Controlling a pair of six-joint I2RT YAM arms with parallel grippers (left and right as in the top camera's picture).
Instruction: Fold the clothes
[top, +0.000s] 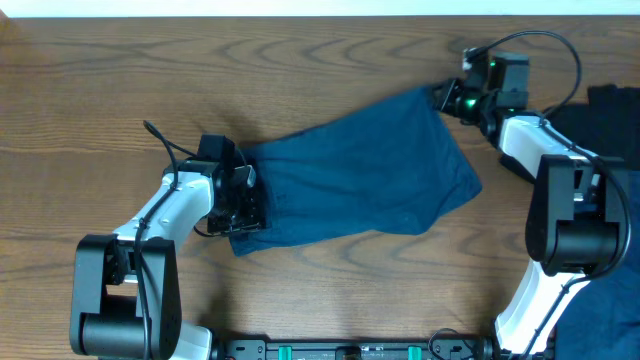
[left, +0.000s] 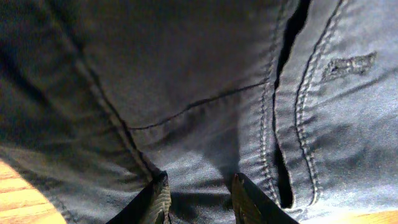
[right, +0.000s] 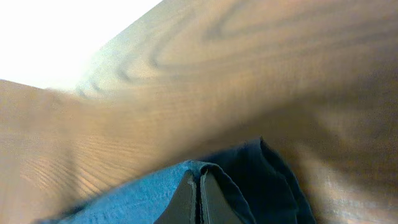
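So the dark blue fabric garment (top: 360, 170) was lying flat-ish across the middle of the brown wood-grain table (top: 100, 80), running on a diagonal from lower left to upper right, with 1 arm at each end.

The left end effector (top: 240, 195) sat on the garment's lower-left end. From the left wrist cam, its 2 fingers (left: 158, 199) were spread apart, with cloth lying between and beneath them and nothing clamped. You could see double-stitched seams and a small buttonhole (left: 348, 65) off to the right.

The right end effector (top: 447, 100) was up at the garment's far upper-right corner. In the right wrist cam its fingers (right: 186, 199) were pressed tight together, pinching the edge of the cloth, which curled up around the tips in a little fold.

A pile of dark clothing (top: 612, 115) sat at the table's right edge, well apart from the garment and behind the right arm.
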